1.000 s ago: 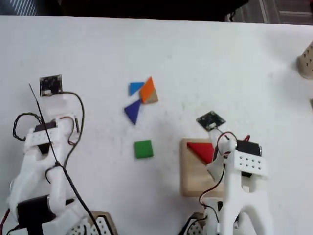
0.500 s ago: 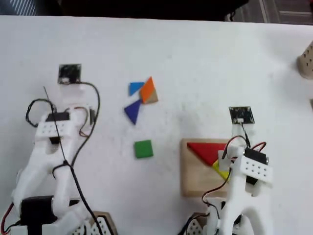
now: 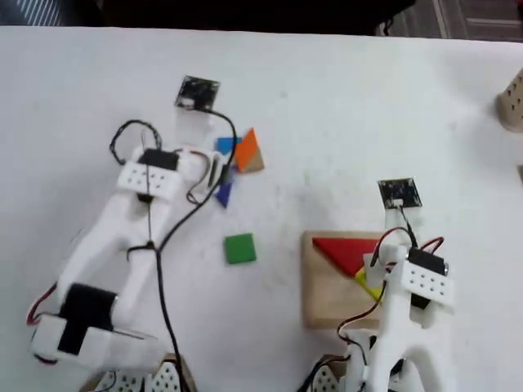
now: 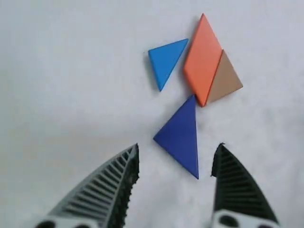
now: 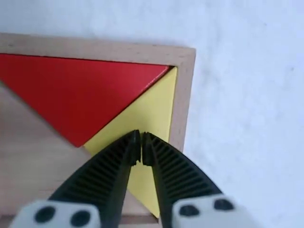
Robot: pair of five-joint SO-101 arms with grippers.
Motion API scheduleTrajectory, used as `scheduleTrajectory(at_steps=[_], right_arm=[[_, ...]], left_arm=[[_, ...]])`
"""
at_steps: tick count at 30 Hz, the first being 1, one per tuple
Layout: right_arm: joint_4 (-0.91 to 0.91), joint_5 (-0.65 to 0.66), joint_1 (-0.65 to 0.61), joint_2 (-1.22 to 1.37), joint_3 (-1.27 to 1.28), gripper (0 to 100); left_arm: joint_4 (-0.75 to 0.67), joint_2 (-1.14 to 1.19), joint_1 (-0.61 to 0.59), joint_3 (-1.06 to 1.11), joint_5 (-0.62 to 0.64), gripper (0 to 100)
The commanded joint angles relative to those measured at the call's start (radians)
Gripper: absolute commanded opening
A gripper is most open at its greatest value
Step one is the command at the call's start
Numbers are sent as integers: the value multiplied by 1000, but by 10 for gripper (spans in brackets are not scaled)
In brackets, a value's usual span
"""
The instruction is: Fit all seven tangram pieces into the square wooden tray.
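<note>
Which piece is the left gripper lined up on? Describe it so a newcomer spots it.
On the white table, beyond and left of the square wooden tray, four flat pieces lie clustered. The dark blue triangle is the one under the open left gripper, its tip pointing at the orange parallelogram. It is darker and bigger than the light blue triangle nearby.
</note>
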Motion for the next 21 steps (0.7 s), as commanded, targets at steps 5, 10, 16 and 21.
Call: scheduleTrajectory(at_steps=[5,10,16,21], right_arm=[[-36,25,-50,-22,12,18],[-36,26,-50,-22,14,18],[-36,26,-51,-22,14,18],[-35,26,-51,-22,15,18]], left_arm=[[-3,107,119,-163,20,268],[-8,116,111,-216,109,268],[-109,130,124,-244,209,268],[-146,278,130,-350,293,268]])
